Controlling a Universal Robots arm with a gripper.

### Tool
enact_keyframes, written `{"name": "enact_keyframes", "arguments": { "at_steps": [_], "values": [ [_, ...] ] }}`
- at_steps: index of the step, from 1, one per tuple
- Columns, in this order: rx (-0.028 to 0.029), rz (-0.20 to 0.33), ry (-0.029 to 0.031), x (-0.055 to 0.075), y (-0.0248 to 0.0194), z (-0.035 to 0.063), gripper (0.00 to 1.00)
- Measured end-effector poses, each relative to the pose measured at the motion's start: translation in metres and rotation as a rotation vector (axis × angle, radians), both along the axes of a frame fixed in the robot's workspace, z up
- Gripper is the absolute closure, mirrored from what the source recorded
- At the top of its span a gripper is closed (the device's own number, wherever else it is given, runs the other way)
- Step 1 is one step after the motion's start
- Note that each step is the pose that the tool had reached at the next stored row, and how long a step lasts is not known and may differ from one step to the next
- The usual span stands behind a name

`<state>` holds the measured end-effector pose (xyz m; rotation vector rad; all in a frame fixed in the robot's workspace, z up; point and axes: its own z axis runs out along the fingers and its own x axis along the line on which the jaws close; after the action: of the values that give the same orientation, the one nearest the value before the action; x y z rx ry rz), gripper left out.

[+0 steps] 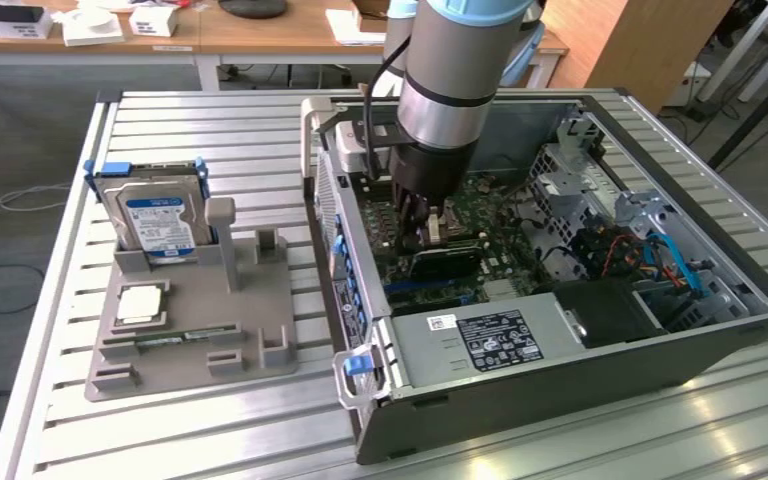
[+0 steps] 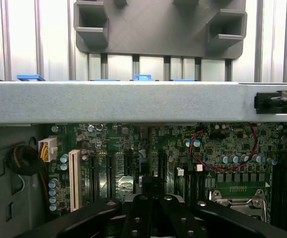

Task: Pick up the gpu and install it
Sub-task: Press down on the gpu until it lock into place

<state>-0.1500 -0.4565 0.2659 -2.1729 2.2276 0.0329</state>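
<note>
On the worktop's left half, the grey holder (image 1: 197, 320) kept the hard drive (image 1: 157, 218) standing upright in its slot, I judged so parts could be gripped from above. To its right, inside the open computer case (image 1: 704, 350), I had the gripper (image 1: 427, 222) low over the motherboard (image 2: 223, 148). Below it lay the gpu (image 1: 444, 262), a dark flat card among the slots. The fingers were closed, but I couldn't tell whether they held it.
</note>
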Motion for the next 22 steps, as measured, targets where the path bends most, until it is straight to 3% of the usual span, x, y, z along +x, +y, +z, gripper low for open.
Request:
{"name": "enact_keyframes", "arguments": {
  "at_steps": [22],
  "values": [
    [-0.0001, 0.000, 0.0001, 0.0000, 0.0000, -0.0008, 0.89]
  ]
}}
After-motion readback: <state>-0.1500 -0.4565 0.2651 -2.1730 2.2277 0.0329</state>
